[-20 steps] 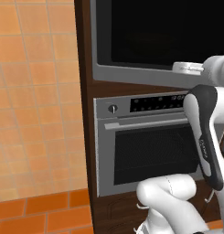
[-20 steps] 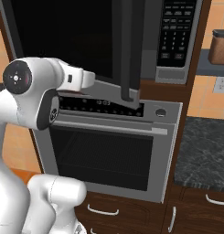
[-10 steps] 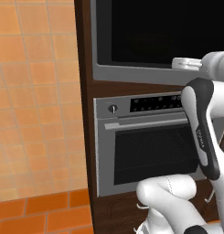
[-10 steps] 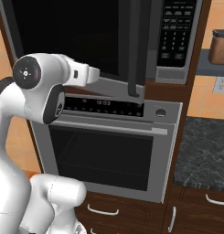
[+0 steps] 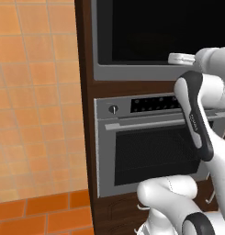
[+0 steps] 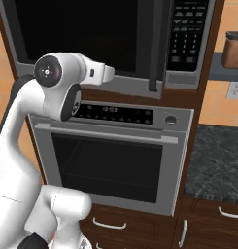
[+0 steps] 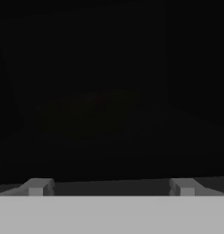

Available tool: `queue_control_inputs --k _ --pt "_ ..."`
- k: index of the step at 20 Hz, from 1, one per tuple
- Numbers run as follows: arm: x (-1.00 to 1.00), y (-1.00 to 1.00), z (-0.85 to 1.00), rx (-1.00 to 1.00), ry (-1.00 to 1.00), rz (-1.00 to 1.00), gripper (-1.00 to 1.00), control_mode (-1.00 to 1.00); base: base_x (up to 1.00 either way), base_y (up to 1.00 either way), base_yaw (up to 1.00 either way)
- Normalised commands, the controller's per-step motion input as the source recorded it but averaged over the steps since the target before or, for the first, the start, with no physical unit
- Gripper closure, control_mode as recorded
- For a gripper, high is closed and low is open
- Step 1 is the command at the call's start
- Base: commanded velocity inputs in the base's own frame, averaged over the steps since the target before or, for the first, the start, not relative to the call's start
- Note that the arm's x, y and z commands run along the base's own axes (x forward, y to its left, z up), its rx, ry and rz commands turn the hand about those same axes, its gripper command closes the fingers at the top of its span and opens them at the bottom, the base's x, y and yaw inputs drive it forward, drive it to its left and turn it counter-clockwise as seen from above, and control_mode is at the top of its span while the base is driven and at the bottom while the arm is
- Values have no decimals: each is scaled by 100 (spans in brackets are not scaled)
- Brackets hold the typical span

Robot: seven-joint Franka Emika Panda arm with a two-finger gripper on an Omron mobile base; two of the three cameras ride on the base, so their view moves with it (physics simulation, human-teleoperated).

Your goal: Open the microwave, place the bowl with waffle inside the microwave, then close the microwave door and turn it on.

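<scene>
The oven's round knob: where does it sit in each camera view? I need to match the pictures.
Left base view: the oven knob sits at the left end of the oven's control strip, left of centre.
Right base view: the oven knob sits at the right end of that strip, right of centre.
Hand view: too dark to make it out.
Shared landmark: the oven's bar handle, just below the knob.

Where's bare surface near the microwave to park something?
Right of the oven, the dark speckled counter shows bare up to the orange wall. Higher, the shelf beside the microwave holds a brown container.
</scene>
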Motion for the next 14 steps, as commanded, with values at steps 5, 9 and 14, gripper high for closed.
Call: queue_control_inputs --k 5,9,14 --pt "49 -7 0 0 0 0 -100 -100 0 0 0" --pt "27 -4 0 0 0 0 -100 -100 0 0 0" --pt "29 -5 0 0 0 0 -100 -100 0 0 0"
